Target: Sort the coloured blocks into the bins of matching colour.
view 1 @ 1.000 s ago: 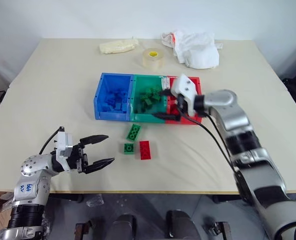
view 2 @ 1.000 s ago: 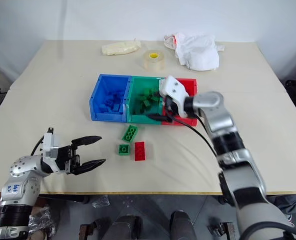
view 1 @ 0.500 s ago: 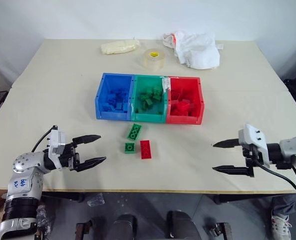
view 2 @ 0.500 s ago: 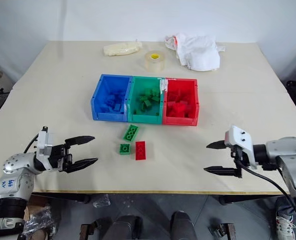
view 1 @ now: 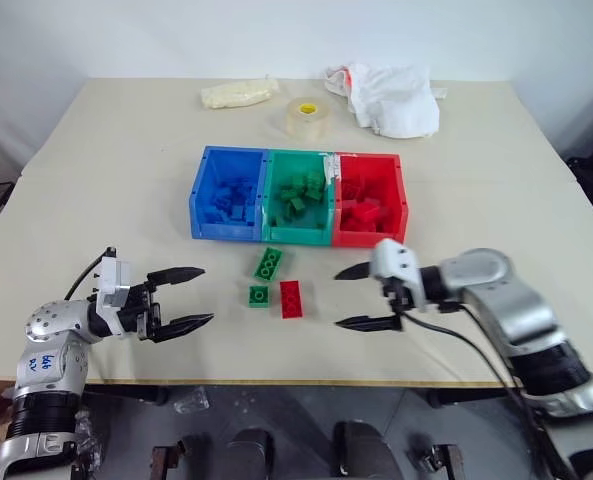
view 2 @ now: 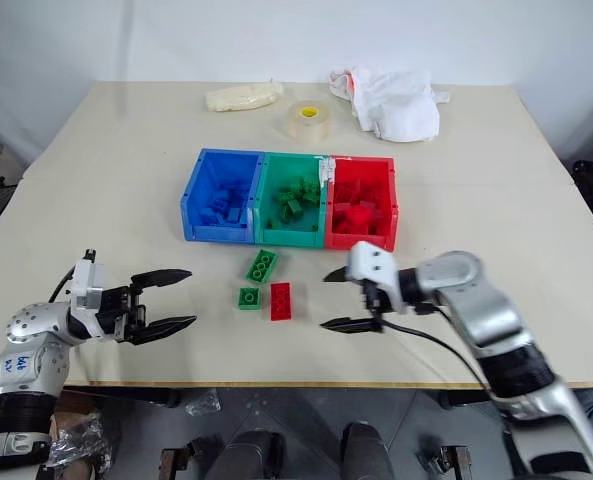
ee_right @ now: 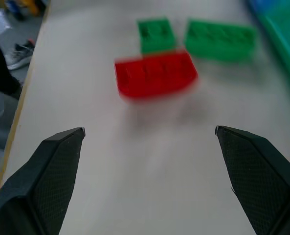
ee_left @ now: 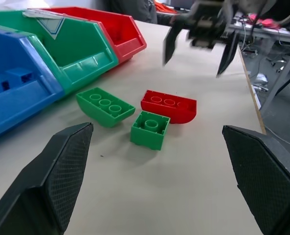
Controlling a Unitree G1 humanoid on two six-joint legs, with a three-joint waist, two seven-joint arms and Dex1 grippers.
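Note:
The three joined bins stand mid-table: blue bin (view 1: 226,228), green bin (view 1: 296,235) and red bin (view 1: 368,238), each holding several blocks of its own colour. In front of them three loose blocks lie on the table: a long green block (view 1: 268,263), a small green block (view 1: 259,295) and a red block (view 1: 292,298). My right gripper (view 1: 337,299) stands open just right of the red block, pointing at it, apart from it. My left gripper (view 1: 206,296) is open and empty, left of the small green block.
A clear tape roll (view 1: 305,117), a crumpled white cloth (view 1: 391,97) and a pale bag (view 1: 238,92) lie at the back of the table (view 1: 106,180). The table's front edge runs close below both grippers.
My right gripper left the bins, swung out to the right near the front edge, then came back left to the red block. The left gripper has drawn back a little to the left.

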